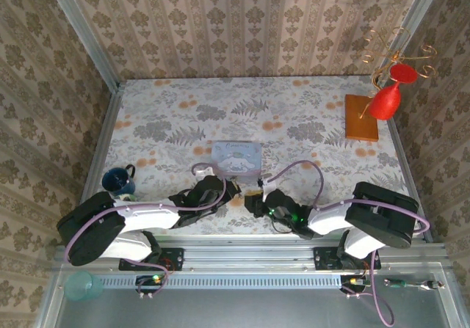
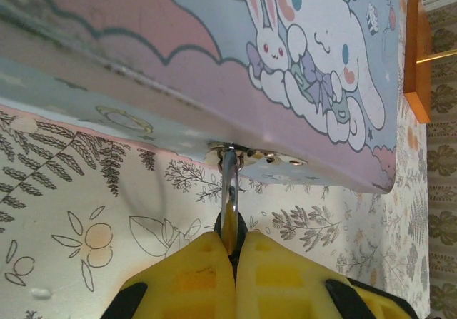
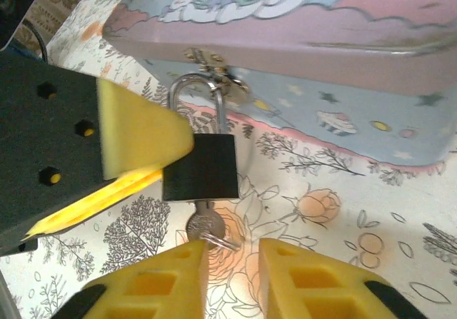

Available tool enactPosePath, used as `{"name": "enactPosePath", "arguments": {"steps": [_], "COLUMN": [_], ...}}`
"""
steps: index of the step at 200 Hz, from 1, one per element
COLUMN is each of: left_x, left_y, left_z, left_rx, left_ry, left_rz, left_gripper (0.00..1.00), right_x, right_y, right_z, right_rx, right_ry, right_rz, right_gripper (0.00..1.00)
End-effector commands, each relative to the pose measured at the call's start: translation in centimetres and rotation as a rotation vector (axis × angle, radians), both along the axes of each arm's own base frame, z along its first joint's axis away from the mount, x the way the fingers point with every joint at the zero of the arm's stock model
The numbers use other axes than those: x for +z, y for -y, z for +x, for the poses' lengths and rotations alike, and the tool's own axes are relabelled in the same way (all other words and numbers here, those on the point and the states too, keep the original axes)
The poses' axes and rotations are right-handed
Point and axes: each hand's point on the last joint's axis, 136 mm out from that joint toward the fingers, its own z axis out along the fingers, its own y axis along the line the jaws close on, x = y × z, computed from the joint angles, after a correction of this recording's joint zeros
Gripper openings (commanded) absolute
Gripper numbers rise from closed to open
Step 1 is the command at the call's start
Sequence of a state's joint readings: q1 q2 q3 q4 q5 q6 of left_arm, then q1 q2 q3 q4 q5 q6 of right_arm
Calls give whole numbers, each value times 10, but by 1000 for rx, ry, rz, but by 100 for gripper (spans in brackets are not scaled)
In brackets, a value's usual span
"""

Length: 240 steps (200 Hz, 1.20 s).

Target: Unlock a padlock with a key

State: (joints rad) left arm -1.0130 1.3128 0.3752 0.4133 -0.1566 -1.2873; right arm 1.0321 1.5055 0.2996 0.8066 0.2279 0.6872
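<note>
You are looking at a table (image 1: 183,115) wearing a floral-print cover. A pastel cartoon tin (image 1: 236,157) is sitting near its middle, a dark blue mug (image 1: 117,181) is standing near left, and an orange wooden base (image 1: 361,117) is resting far right.

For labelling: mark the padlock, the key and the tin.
padlock (image 3: 201,168), right wrist view, black body.
key (image 3: 203,226), right wrist view, silvery head below the body.
tin (image 3: 335,44), right wrist view, pink lid edge.
</note>
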Motion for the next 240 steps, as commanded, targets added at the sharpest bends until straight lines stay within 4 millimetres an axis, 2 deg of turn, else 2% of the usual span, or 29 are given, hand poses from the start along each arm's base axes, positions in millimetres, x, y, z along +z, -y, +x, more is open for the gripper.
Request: {"name": "enactPosePath", "arguments": {"steps": [1, 38, 57, 83, 98, 133, 165, 193, 208, 240], "left_x": [7, -1, -14, -25, -24, -5, 23, 47, 56, 57], "left_y": [-4, 6, 8, 4, 2, -14, -46, -64, -76, -88], "left_z": [7, 2, -1, -4, -4, -2, 2, 17, 26, 50], "left_rx": [19, -41, -59, -59, -61, -58, -39, -83, -110, -184], "left_ry": [41, 40, 21, 9, 23, 85, 169, 225, 232, 194], "left_rz": [-1, 3, 17, 22, 24, 100, 206, 214, 271, 331], "left_gripper": [0, 0, 0, 10, 21, 41, 55, 61, 64, 68], "right_x": [8, 8, 6, 6, 5, 2, 1, -2, -6, -19], "right_y": [-2, 3, 4, 4, 4, 4, 1, -7, -12, -18], "right_z": [-3, 1, 3, 5, 7, 12, 15, 19, 21, 26], "right_rx": [30, 33, 24, 18, 14, 18, 48, 82, 101, 107], "right_ry": [-17, -39, -50, -58, -69, -102, -129, -134, -146, -164], "right_rz": [36, 39, 25, 15, 4, 27, -9, -15, -20, -52], "right_gripper": [32, 36, 36, 36, 37, 37, 42, 44, 44, 44]}}
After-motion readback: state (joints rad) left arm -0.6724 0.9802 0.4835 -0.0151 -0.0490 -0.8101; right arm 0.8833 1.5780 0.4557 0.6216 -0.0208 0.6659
